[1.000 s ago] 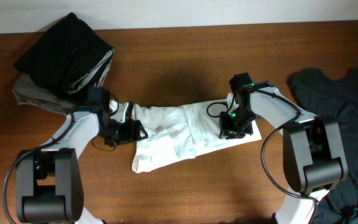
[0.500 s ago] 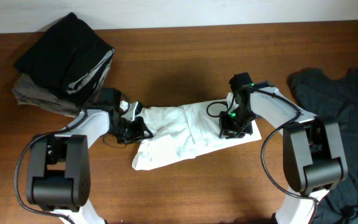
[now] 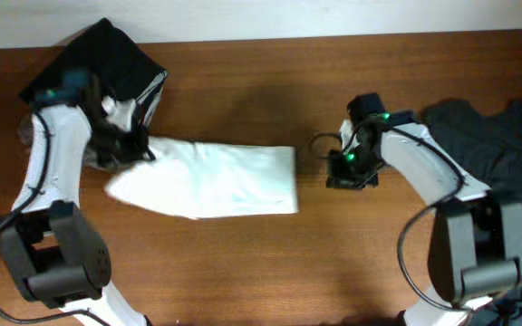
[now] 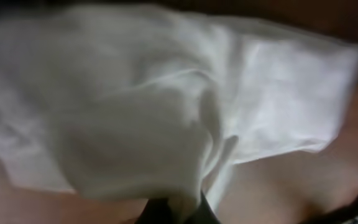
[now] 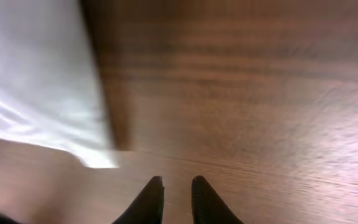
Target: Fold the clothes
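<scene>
The white shirt [image 3: 216,179] lies as a folded oblong on the table's left half, its left end lifted. My left gripper [image 3: 130,150] is at its left end, shut on the fabric. In the left wrist view the white shirt [image 4: 135,106] fills the frame and bunches into my left gripper [image 4: 178,214] at the bottom edge. My right gripper [image 3: 344,176] hovers to the right of the shirt, apart from it. In the right wrist view my right gripper [image 5: 177,182] has a narrow gap between its fingers, with only bare wood in it, and the shirt's corner [image 5: 36,93] lies at the upper left.
A pile of black and grey garments [image 3: 93,77] sits at the back left, just behind my left arm. A dark slate garment [image 3: 506,145] is spread over the table's right end. The wall edge [image 3: 333,18] runs along the back.
My left gripper shut on the shirt's left end and dragged it leftward, pulling the whole shirt along. My right gripper is off the shirt, which has slid away from it.
</scene>
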{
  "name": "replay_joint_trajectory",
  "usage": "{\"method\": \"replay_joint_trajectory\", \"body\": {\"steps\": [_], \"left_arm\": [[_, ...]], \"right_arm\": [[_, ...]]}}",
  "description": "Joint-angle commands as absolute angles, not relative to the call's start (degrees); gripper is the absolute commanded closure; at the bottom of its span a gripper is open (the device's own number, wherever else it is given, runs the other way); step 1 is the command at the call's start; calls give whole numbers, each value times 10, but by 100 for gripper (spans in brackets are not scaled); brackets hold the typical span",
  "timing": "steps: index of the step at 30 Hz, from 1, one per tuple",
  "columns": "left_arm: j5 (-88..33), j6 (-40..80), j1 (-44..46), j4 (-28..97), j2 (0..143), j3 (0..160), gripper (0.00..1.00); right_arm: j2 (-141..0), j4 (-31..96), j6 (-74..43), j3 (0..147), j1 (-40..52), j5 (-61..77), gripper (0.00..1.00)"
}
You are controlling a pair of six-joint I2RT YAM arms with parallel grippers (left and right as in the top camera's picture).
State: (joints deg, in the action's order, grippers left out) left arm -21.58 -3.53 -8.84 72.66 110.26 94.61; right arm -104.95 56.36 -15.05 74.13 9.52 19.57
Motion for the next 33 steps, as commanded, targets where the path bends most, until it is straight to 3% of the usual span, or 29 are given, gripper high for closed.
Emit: {"method": "replay_joint_trajectory", "body": {"steps": [1, 12, 13, 15, 16, 23, 25, 28, 31, 33], "left_arm": [[-201, -70, -41, 746, 1098, 1034, 100], [-167, -57, 203, 713, 1195, 1034, 97], [-167, -52, 223, 709, 1210, 1034, 89], [-163, -52, 247, 707, 1226, 1034, 22], [-160, -52, 253, 706, 1227, 1035, 1], [-97, -33, 216, 828, 1225, 1223, 1], [-65, -33, 191, 849, 1225, 1278, 1], [-64, -33, 154, 851, 1225, 1293, 1], [-83, -33, 127, 859, 1228, 1292, 1], [-92, -35, 116, 859, 1229, 1285, 1]], "right_arm": [[-1027, 563, -152, 773, 88, 199, 79], [-1027, 563, -152, 779, 86, 199, 79], [-1027, 563, -152, 779, 86, 199, 79], [-1027, 564, -152, 779, 86, 199, 79], [-1027, 565, -152, 779, 86, 199, 79], [-1027, 559, -112, 779, 87, 216, 77], [-1027, 545, -41, 779, 94, 297, 68], [-1027, 539, -34, 779, 119, 329, 50], [-1034, 531, -42, 778, 167, 324, 39], [-1053, 512, -72, 778, 201, 309, 38]]}}
